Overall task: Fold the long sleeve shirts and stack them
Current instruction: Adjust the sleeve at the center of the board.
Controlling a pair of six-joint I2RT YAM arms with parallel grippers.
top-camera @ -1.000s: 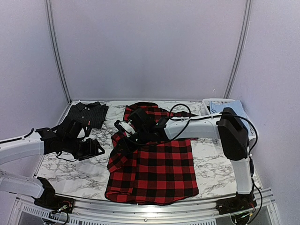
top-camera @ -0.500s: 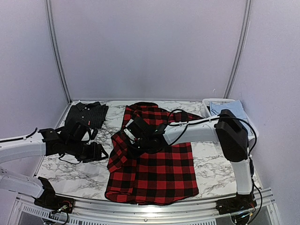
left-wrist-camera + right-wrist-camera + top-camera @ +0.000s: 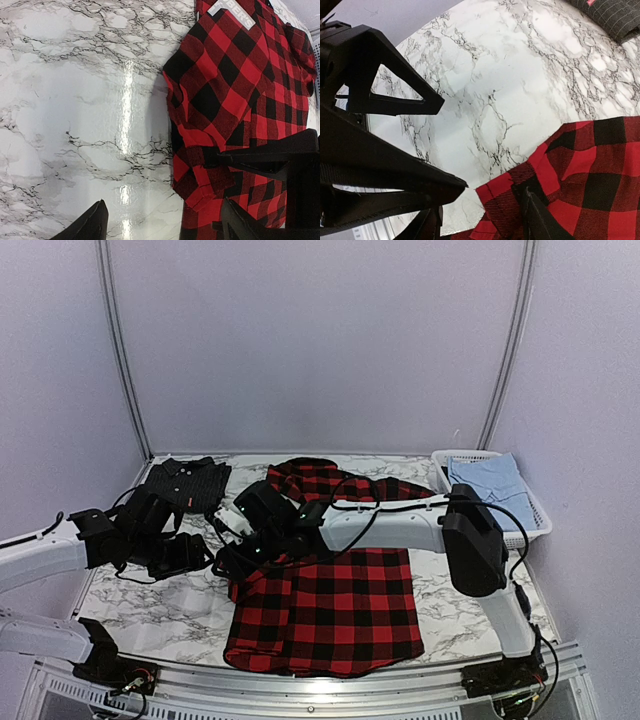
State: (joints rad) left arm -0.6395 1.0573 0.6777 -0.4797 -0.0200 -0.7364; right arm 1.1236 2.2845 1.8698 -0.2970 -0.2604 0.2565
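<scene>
Marble table [image 3: 150, 610]; plaid shirt [image 3: 235, 90] patch lettering [image 3: 232, 11] ends "ERS"; charcoal shirt [image 3: 185, 480] far-left.

Top view: soft, even overhead light, faint lilac cast, weak shadows under arms; small hot spot on front rail [image 3: 310, 706] at 6 o'clock. Left wrist view: glossy tabletop [image 3: 60, 100] carries vertical glare streak from centre toward 6 o'clock; left pincer [image 3: 162, 222] fingers mere black silhouettes. Right wrist view: marble washed pale around 12 o'clock, nearest black parts slightly soft.
</scene>
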